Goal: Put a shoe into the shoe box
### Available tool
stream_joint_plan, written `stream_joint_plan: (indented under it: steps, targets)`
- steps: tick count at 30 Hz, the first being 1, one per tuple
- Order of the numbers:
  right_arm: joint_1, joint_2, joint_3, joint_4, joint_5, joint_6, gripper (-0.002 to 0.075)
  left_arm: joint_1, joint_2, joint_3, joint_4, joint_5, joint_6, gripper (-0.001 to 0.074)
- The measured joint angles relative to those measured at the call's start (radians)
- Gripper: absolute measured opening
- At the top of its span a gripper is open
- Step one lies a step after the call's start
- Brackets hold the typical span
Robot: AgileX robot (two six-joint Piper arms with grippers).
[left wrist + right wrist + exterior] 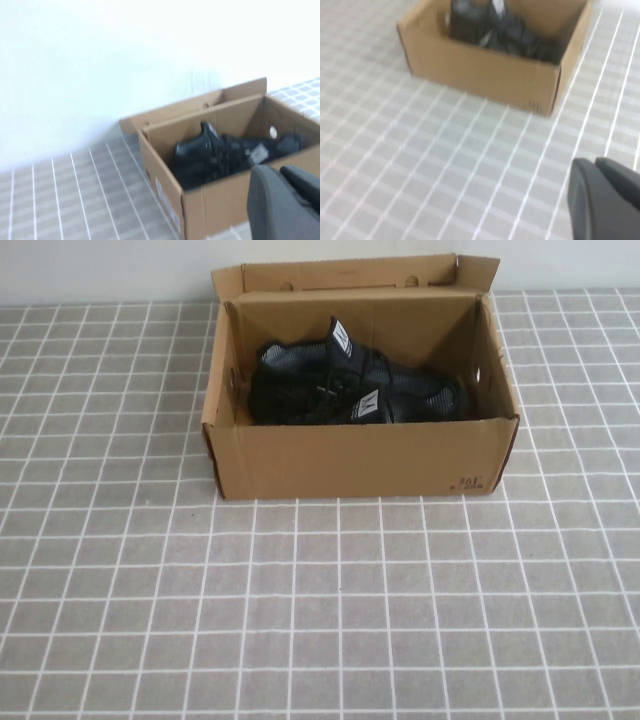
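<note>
The brown cardboard shoe box (360, 460) stands at the back middle of the table, its flap lid folded up behind it. Inside lies a black shoe (300, 400) with a white tongue tag, next to a second black shoe (345, 355) behind it. The left wrist view shows the shoe box (210, 200) and the black shoes (220, 155) from the side. My left gripper (280, 172) is shut and empty, off to the box's left. My right gripper (594, 162) is also shut and empty, well back from the shoe box (485, 75). Neither arm shows in the high view.
A grey tablecloth with a white grid (320, 620) covers the table. A white wall (100, 60) rises behind the box. Small dark print (470, 483) marks the box's front right lower corner.
</note>
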Motion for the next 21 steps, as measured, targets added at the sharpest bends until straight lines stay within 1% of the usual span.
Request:
stream_joint_plan:
  steps: [3, 6, 11, 15, 18, 21]
  targets:
    - [0.0, -0.037, 0.074, 0.002, -0.113, 0.0, -0.0016, 0.0, -0.13, 0.227, 0.0, -0.101, 0.0, 0.0001]
    - [0.0, -0.063, 0.16, 0.006, -0.233, 0.0, -0.0016, 0.0, -0.222, 0.41, 0.005, -0.172, 0.0, 0.0001]
    - [0.0, -0.067, 0.313, 0.015, -0.419, 0.0, -0.0016, 0.0, -0.3, 0.669, 0.017, -0.343, 0.0, 0.0001]
    - [0.0, -0.067, 0.413, 0.037, -0.521, 0.0, -0.0016, 0.0, -0.306, 0.815, 0.017, -0.489, 0.0, 0.0001]
    - [0.0, -0.067, 0.466, 0.039, -0.587, 0.0, -0.0016, 0.0, -0.306, 0.893, 0.017, -0.522, 0.0, 0.0001]
    - [0.0, -0.067, 0.495, 0.04, -0.611, 0.0, -0.0016, 0.0, -0.306, 0.929, 0.017, -0.492, 0.0, 0.0001]
